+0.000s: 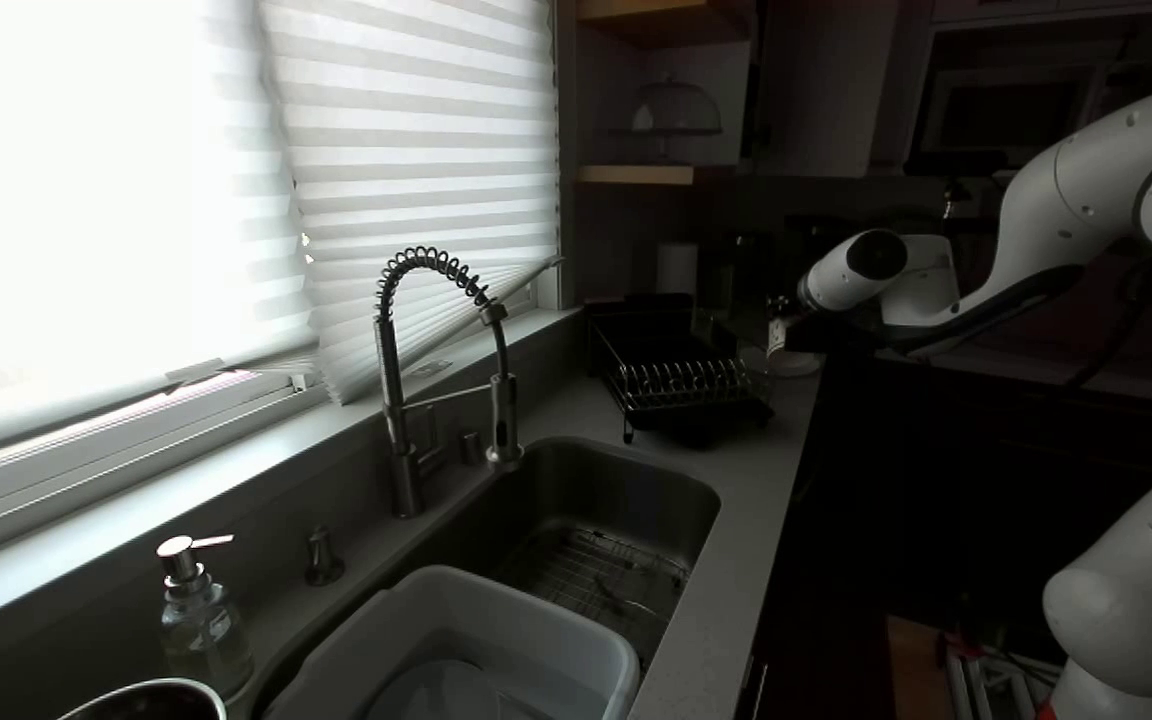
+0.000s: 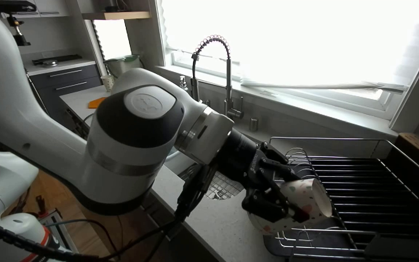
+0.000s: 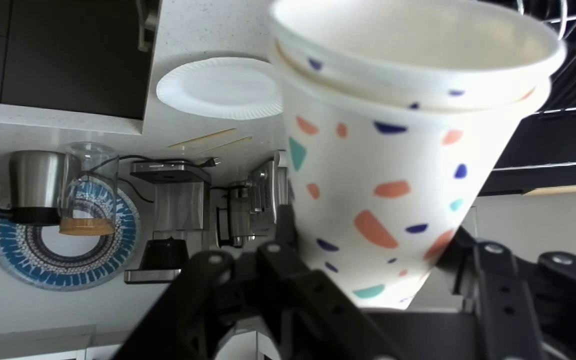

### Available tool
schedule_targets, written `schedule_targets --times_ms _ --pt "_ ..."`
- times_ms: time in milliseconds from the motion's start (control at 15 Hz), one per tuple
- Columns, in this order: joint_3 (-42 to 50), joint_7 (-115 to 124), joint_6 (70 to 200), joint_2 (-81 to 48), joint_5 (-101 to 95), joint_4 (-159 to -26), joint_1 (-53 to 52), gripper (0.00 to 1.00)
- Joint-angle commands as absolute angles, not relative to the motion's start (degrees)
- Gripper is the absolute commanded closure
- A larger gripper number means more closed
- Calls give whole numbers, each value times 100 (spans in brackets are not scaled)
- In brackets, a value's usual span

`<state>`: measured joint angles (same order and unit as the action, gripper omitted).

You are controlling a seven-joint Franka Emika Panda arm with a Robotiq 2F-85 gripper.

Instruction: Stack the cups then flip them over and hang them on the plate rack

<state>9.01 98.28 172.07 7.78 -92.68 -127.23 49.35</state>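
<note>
1. Stacking looks done: the stack of cups [image 3: 383, 200] shows two rims, one nested in the other; any cup deeper inside would be hidden.
2. The pincer [image 3: 370, 245] is drawn in as far as the cups allow, a finger on either side, gripping the stack toward its base end.
3. Flipping appears mostly done. The wrist view shows the room upside down, so the mouths seem to point toward the tabletop [image 2: 224, 222], though the stack leans.
4. Hanging is what remains. The stack is raised just beside the plate rack [image 2: 362, 194], on its side toward the tabletop's front edge; whether they touch cannot be told. No cup can be seen on the rack's prongs [image 1: 686, 380].
5. The front edge runs near the rack. The sink [image 1: 636, 490] borders the rack's prong side, with the faucet [image 1: 396, 430] farther from the rack. A wooden block [image 2: 418, 143] sits at the rack's far corner.
6. A paper plate [image 3: 220, 87] lies near the rack, by the front edge. The likeliest room for moving is above the rack; a low approach could snag the mouths on its wires.
</note>
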Motion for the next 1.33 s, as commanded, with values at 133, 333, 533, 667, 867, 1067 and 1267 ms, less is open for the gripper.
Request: schedule_targets --times_ms 133,333,533,667,867,1067,1267 --pt "849 11444 17135 414 -10847 -12355 4856 60" --pt "845 11760 17083 303 -11257 -12432 4827 60" --pt "816 12213 16982 223 -11719 -12445 4787 60" --pt "785 12565 16877 196 -12050 -12433 4758 60" --pt "757 12952 16827 203 -12394 -12465 4729 3" --pt "766 13063 16915 254 -12384 -12476 4739 0" --pt "824 12648 17133 300 -11828 -12530 4825 0"
